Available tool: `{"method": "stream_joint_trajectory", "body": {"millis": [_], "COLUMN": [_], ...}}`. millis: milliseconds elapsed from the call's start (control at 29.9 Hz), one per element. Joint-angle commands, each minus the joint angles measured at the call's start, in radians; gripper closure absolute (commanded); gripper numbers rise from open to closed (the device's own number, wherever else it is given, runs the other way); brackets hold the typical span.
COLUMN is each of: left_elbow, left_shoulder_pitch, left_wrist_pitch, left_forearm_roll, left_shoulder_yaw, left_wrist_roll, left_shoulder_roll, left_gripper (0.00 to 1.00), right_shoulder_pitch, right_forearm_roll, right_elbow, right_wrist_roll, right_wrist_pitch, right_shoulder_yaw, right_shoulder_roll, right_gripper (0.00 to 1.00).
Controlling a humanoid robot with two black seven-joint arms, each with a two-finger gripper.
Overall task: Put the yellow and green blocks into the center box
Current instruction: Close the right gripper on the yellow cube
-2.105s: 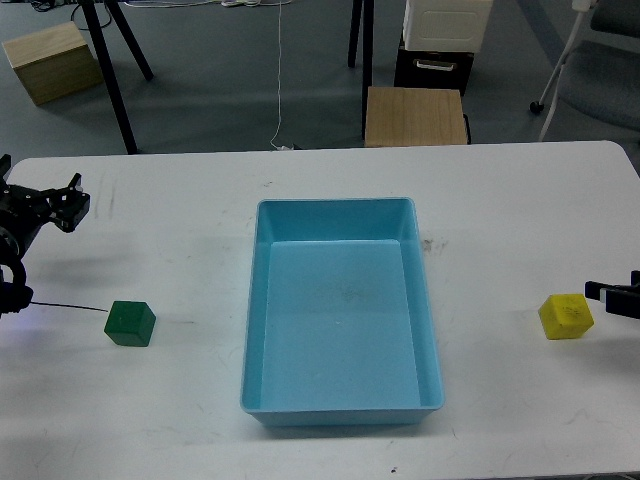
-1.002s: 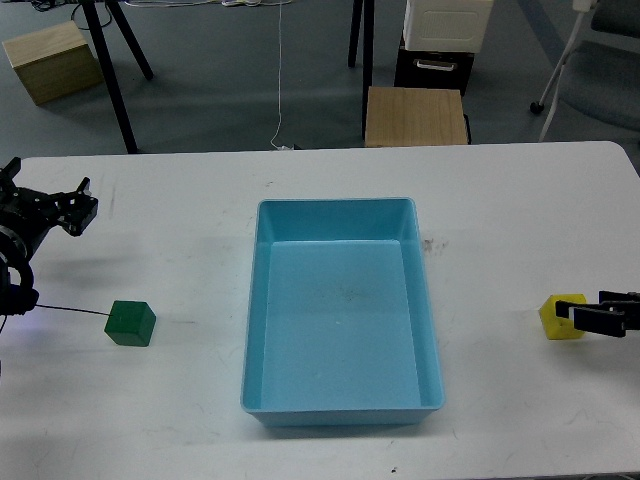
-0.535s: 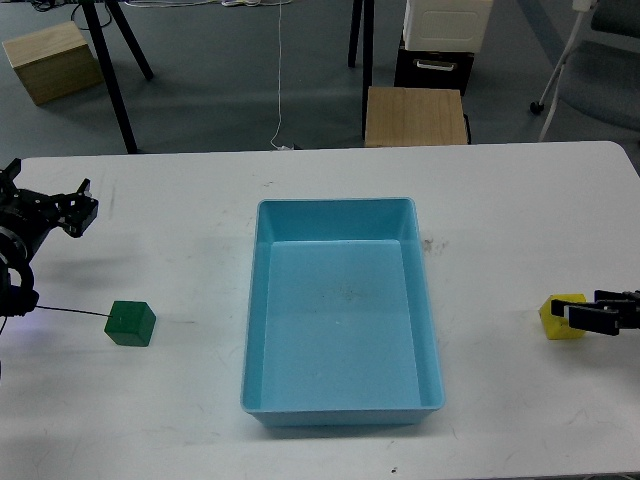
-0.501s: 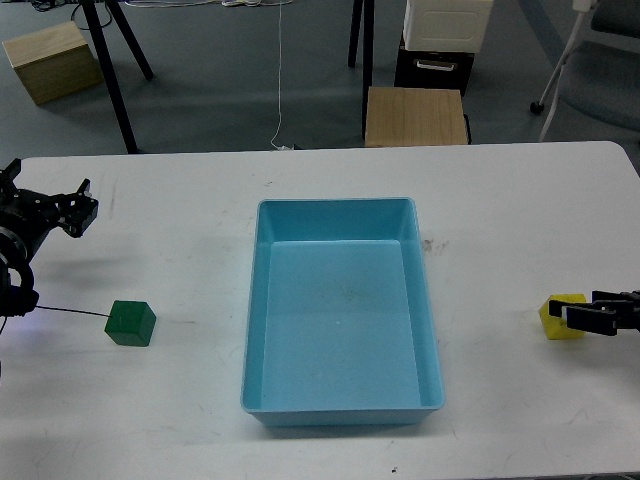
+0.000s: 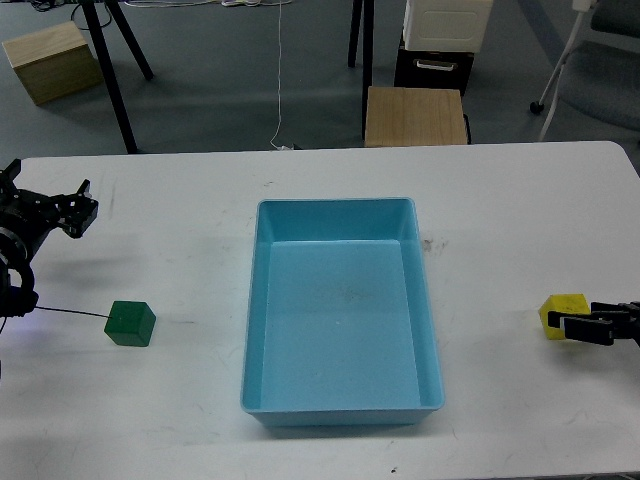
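The green block [image 5: 130, 323] sits on the white table at the left, near the front. My left gripper [image 5: 48, 188] is open and empty, up and to the left of the green block, apart from it. The yellow block [image 5: 560, 307] sits at the far right of the table. My right gripper [image 5: 572, 327] comes in low from the right edge and lies across the near side of the yellow block. Its fingers stand open. The light blue box [image 5: 335, 204] stands empty in the table's middle.
A thin black cable [image 5: 70, 310] runs along the table towards the green block from the left. Beyond the far table edge stand a wooden stool [image 5: 415, 115], a stand's black legs [image 5: 115, 70] and a chair [image 5: 600, 60].
My right gripper has moved left to the yellow block and then sunk slightly along its near side. The block stays put. My left gripper has shifted only slightly.
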Motion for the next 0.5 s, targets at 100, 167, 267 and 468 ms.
{"method": "stream_joint_trajectory", "body": {"millis": [100, 167, 267, 468], "left_elbow": [0.0, 0.0, 0.0, 0.0], "left_shoulder_pitch": [0.002, 0.002, 0.002, 0.002], "left_wrist_pitch": [-0.002, -0.002, -0.002, -0.002], "left_forearm_roll": [0.002, 0.002, 0.002, 0.002], "left_shoulder_yaw": [0.006, 0.017, 0.017, 0.017], "left_wrist_roll": [-0.02, -0.021, -0.021, -0.021], "left_shoulder_roll": [-0.002, 0.0, 0.0, 0.002], "left_gripper": [0.0, 0.0, 0.0, 0.0], "right_shoulder_pitch": [-0.001, -0.001, -0.001, -0.001], "right_forearm_roll": [0.001, 0.001, 0.001, 0.001], "right_elbow": [0.0, 0.0, 0.0, 0.0], "right_wrist_roll": [0.003, 0.003, 0.005, 0.012], "right_wrist_pitch": [-0.005, -0.005, -0.006, -0.012], "right_shoulder_yaw": [0.0, -0.002, -0.002, -0.003], "right_shoulder_roll": [0.001, 0.001, 0.001, 0.001], "right_gripper": [0.01, 0.02, 0.03, 0.05]}}
